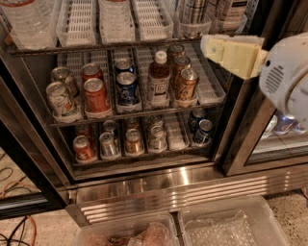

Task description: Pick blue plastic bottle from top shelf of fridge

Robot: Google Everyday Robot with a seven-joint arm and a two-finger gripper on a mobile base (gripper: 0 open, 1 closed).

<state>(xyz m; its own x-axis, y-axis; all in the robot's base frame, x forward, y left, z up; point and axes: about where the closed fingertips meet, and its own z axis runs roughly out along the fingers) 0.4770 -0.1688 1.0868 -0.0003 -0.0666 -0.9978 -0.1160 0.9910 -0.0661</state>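
- Three wire levels show inside the fridge [168, 185], seen from above and in front; its stainless steel base panel runs below them.
- Top shelf [96, 48]: a dark wire rack carrying white slotted lane trays [79, 21] and clear bins, cut off by the upper edge.
- Blue plastic bottle [232, 8]: at the right end of the top shelf, in a clear bin; only its lower part with the dark and white label shows. A striped can [195, 10] stands just to its left.
- Ribbed clear water bottle [29, 19]: left end of the top shelf.
- Gripper [216, 48]: a cream-coloured head on a white rounded arm [286, 79], entering from the right, just below the right end of the top shelf and apart from the blue plastic bottle. Whether it is open or closed cannot be told; it holds nothing visible.
- Middle level: a brown bottle with a white cap [159, 79] between a blue can [127, 89] and bronze cans [185, 84]; a red can [96, 93] farther left.
- Two clear plastic tubs [226, 226] sit on the floor.
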